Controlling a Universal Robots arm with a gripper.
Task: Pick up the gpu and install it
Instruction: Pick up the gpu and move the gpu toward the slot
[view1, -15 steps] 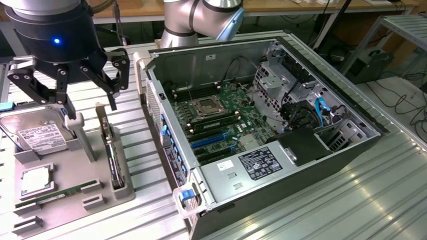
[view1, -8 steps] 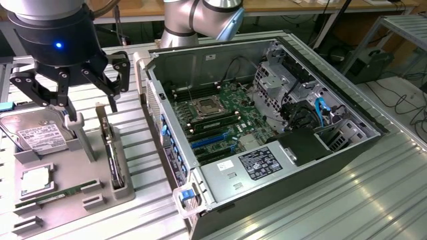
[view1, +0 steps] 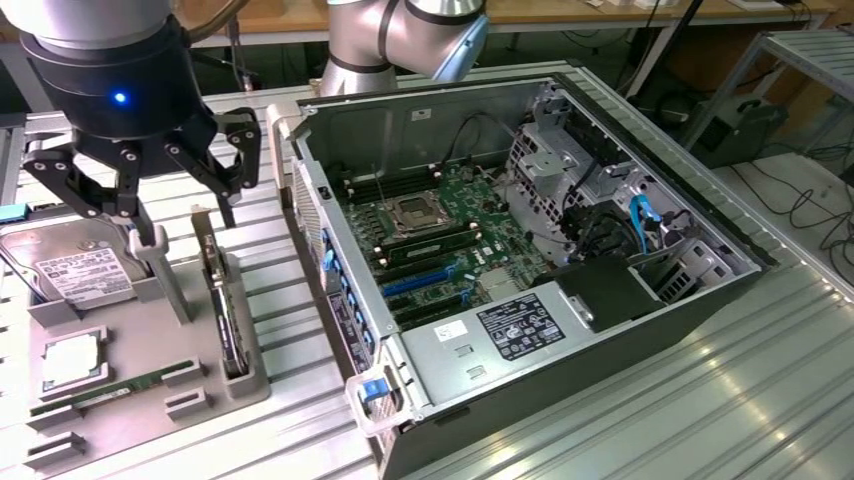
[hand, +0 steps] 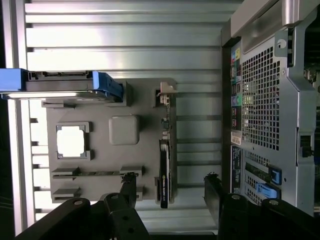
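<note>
Pincer (view1: 180, 212) hangs wide open above the gpu (view1: 224, 300), not touching it; the card stands on edge in the grey holder (view1: 140, 335) beside the open computer case (view1: 534, 250)

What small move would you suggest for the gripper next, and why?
Probably lower straight down: the open gripper hovers above the gpu, which stands on edge in the grey tray and sits between the fingers in the wrist view.
</note>
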